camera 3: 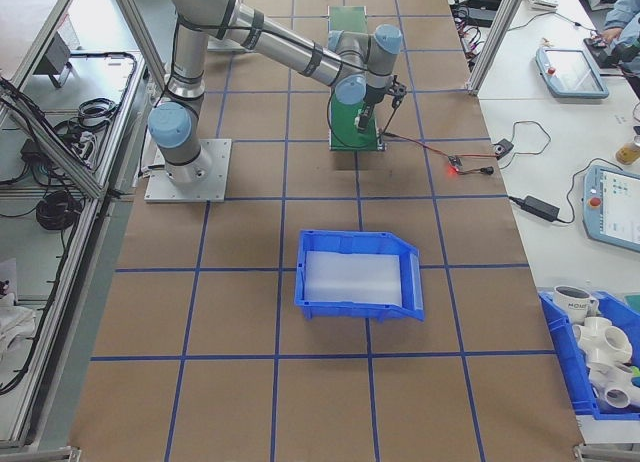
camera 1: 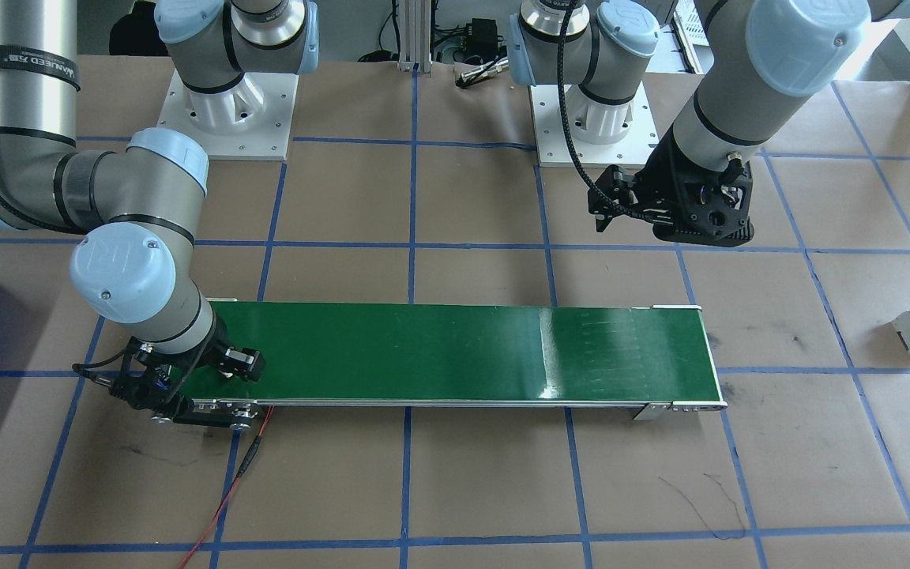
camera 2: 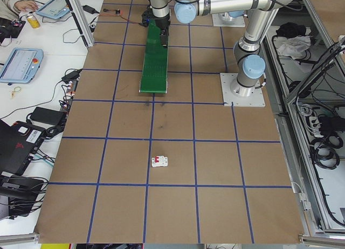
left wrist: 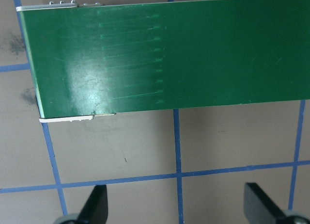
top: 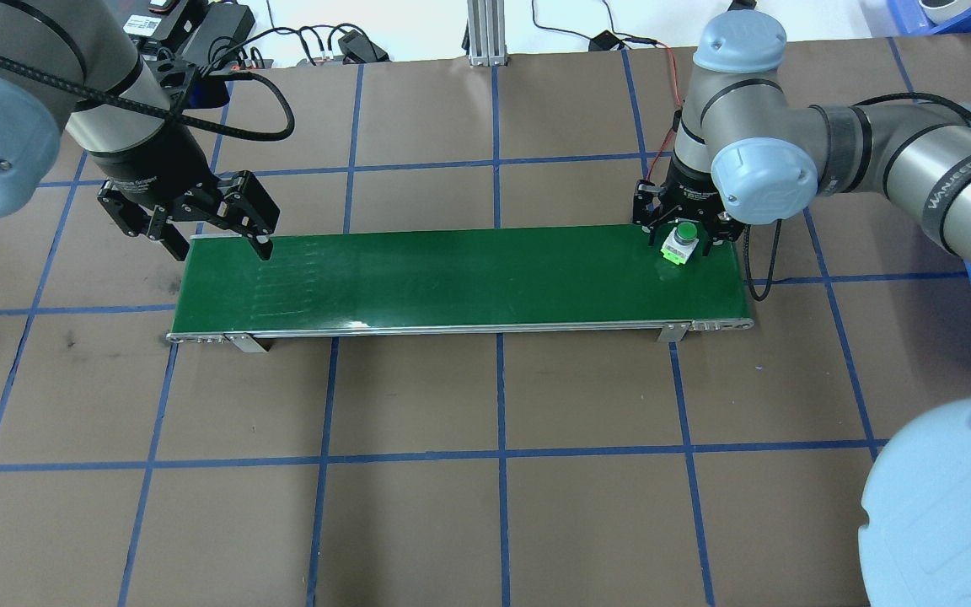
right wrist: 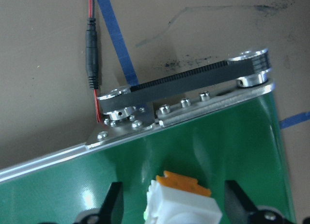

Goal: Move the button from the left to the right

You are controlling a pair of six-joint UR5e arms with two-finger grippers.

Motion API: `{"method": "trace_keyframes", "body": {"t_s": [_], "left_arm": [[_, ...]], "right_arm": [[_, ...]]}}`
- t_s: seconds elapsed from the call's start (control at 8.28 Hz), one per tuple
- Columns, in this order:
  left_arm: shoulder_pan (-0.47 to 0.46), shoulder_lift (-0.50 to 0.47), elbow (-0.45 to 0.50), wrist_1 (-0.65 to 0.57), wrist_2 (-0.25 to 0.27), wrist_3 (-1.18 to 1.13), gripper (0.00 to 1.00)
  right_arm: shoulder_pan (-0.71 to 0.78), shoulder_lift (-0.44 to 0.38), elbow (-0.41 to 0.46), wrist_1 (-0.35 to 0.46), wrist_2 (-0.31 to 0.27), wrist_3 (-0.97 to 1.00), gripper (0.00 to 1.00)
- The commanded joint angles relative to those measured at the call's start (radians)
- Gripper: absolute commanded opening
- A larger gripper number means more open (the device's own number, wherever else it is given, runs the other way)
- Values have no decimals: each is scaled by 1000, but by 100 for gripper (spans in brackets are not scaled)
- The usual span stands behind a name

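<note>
Locate the button (top: pixel 682 242) at the right end of the green conveyor belt (top: pixel 452 278), toward its far edge in the overhead view. It stands on the belt with its round green cap up, white body beneath, and an orange base edge visible in the right wrist view.

The right gripper (top: pixel 683 236) is positioned over the button with its jaws spread, one finger on either side of the white body. Gaps show between fingers and body in the right wrist view; the part does not appear to be clamped.

The left gripper (top: pixel 216 232) hangs at the far left corner of the belt, jaws spread and holding nothing.

Handling judgement: treat the button as a light, rigid plastic part. It should not deform, but the smooth shell may slip under a weak pinch, and the tall, narrow form may tip if pushed from one side. Take hold on the two flat opposite faces of the white body, below the cap. Avoid gripping the rounded cap, which gives poor contact. Centre the fingers before closing so neither one nudges the part first.
</note>
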Motion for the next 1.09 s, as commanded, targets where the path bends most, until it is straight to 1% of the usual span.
{"method": "trace_keyframes", "body": {"t_s": [0.0, 0.12, 0.24, 0.48, 0.6, 0.72, 0.85, 0.97], "left_arm": [[-5, 7, -1, -1, -1, 0, 100], [-6, 8, 7, -1, -1, 0, 100], [-5, 8, 9, 1, -1, 0, 100], [-3, 8, 6, 2, 1, 8, 100], [-3, 8, 9, 5, -1, 17, 100], [-3, 5, 9, 4, -1, 17, 100], [-3, 10, 9, 1, 1, 18, 100], [-3, 10, 7, 1, 1, 18, 100]], "right_arm": [[-11, -1, -1, 3, -6, -61, 48], [-29, -7, -15, 1, -16, -77, 25], [-63, -19, -21, 1, -19, -98, 12], [-82, -34, -30, 14, -15, -117, 9], [-111, -54, -61, 26, -19, -223, 10], [-194, -74, -94, 73, -23, -350, 10], [-283, -85, -110, 113, -9, -512, 11], [-343, -109, -121, 119, -7, -597, 12]]}}
